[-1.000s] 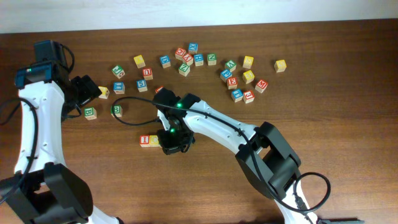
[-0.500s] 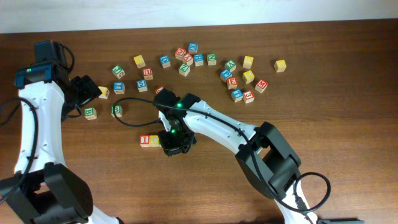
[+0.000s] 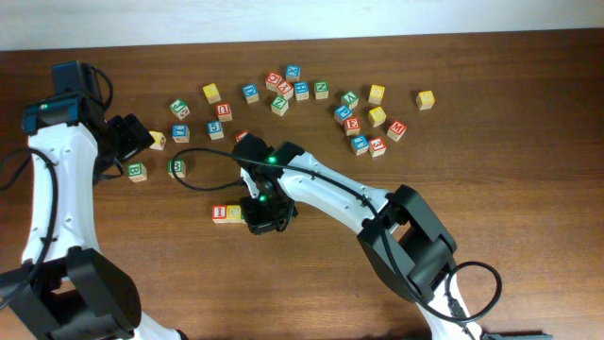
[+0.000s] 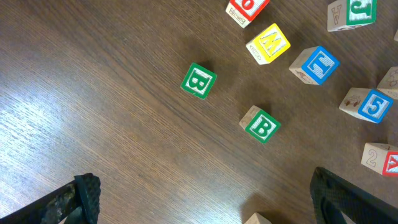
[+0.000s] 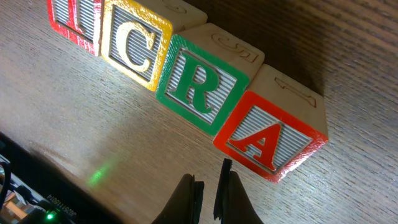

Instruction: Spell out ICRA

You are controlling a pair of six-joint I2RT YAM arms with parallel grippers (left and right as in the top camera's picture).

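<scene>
In the right wrist view four blocks lie touching in a row: a red I point(image 5: 68, 15), a yellow C point(image 5: 134, 46), a green R point(image 5: 199, 84) and a red A point(image 5: 267, 140). My right gripper point(image 5: 210, 186) is just in front of the R and A, its fingers nearly together and holding nothing. In the overhead view the I point(image 3: 220, 213) and C point(image 3: 234, 213) show, while the right gripper point(image 3: 265, 216) hides the R and A. My left gripper point(image 4: 205, 208) is wide open and empty at the table's left point(image 3: 142, 142).
Two green B blocks point(image 4: 199, 81) point(image 4: 261, 124) lie under the left wrist, with a yellow block point(image 4: 268, 43) and blue blocks point(image 4: 314, 64) beyond. Several loose letter blocks are scattered across the table's far side point(image 3: 363, 118). A black cable loops near the row point(image 3: 193, 170).
</scene>
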